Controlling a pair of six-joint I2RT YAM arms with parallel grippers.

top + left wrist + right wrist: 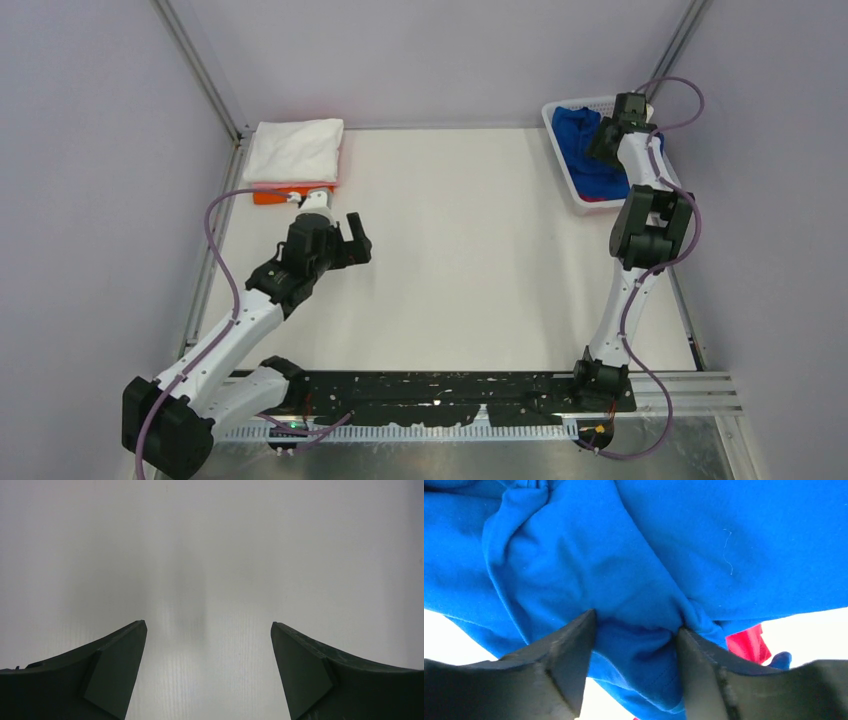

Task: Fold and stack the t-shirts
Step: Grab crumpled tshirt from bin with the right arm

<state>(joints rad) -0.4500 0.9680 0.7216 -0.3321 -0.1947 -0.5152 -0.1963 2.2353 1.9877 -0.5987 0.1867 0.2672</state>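
Your right pincer [636,622] is down inside the white plastic lattice basket [561,106], grasping a bunched fold of the crumpled royal blue cloth t-shirt [574,555]. The fold fills the gap between its two dark fingertips [569,640], and the cloth puckers where it meets them. Just beside that pincer, on its right-hand finger's outer side in the wrist view, a scrap of magenta cloth t-shirt [749,642] pokes out from under the blue one. Your left pincer [207,625] is released, its jaws standing wide apart with nothing between them, and it hangs over the bare white bench [210,540]. Just beyond that pincer lies a folded stack: a white cloth t-shirt [297,150] on top and a folded orange cloth t-shirt [275,197] at the bottom, its edge nearest the pincer.
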